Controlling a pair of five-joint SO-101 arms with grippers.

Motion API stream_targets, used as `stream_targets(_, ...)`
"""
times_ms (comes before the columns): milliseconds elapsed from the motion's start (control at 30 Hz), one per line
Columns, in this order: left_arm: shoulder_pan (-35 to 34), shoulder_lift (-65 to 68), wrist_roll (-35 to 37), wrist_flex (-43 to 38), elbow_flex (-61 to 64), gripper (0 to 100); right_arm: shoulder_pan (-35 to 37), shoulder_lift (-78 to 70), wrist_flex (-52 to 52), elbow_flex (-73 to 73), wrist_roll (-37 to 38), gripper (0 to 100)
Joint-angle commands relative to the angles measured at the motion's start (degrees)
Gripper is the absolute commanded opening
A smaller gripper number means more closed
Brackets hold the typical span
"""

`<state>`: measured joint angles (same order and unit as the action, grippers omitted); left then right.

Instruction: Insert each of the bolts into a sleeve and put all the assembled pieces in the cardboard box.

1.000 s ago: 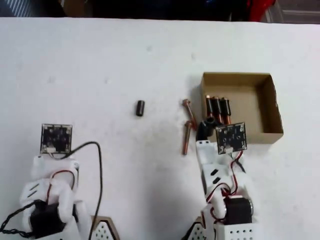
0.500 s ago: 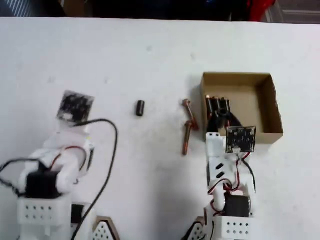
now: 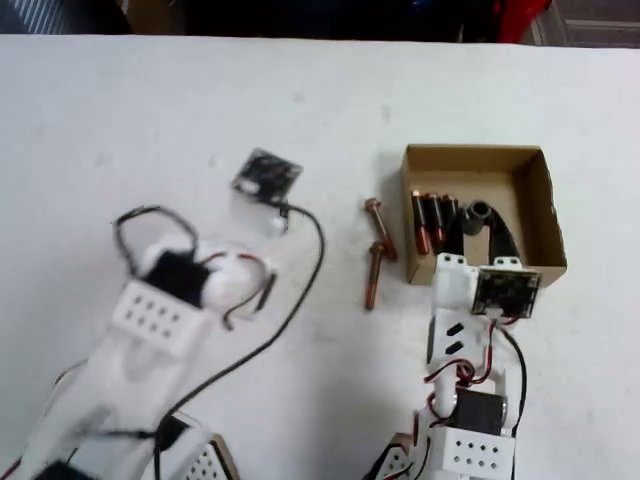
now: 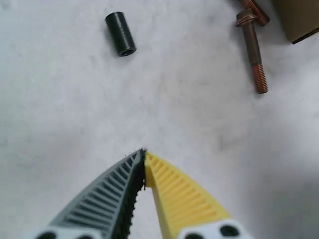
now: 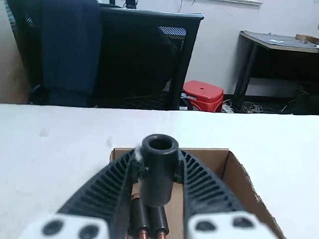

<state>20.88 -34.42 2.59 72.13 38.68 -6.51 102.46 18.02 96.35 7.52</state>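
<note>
Ribbed black right pincer [image 5: 158,163] grips a smooth, hollow cylindrical sleeve [image 5: 159,174].

White tabletop [image 3: 150,100] is spanning the scene. Past its 12 o'clock edge a black mesh chair [image 5: 144,55] is standing. A red bin [image 5: 202,95] is sitting toward 1 o'clock, and a dark desk [image 5: 279,42] is standing by a white wall [image 5: 219,25].
</note>
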Motion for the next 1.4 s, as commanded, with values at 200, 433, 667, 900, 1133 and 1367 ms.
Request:
stream_targets(200, 5.14, 22.73, 8.79, -8.26, -14.77, 3, -8.66, 0.66, -2.59, 0.53, -9.67, 2.3)
stream_targets(433, 6.81, 37.32, 14.24, -8.35, -28.13, 3, -8.57, 0.57, -2.24, 0.53, -9.67, 2.3)
stream_targets(667, 8.57, 48.4, 17.32, -8.35, -37.1, 3, -8.57, 0.48, -2.15, 0.53, -9.67, 2.3)
stream_targets(900, 8.75, 57.54, 18.11, -8.26, -45.36, 3, -8.57, 0.4, -2.15, 0.53, -9.67, 2.3)
stream_targets(1133, 11.3, 61.76, 20.22, -0.44, -56.44, 3, -8.57, 0.31, -2.15, 0.53, -9.67, 2.3)
stream_targets(1367, 12.18, 68.79, 20.22, 2.99, -64.18, 3, -8.57, 0.31, -2.07, 0.53, -9.67, 2.3)
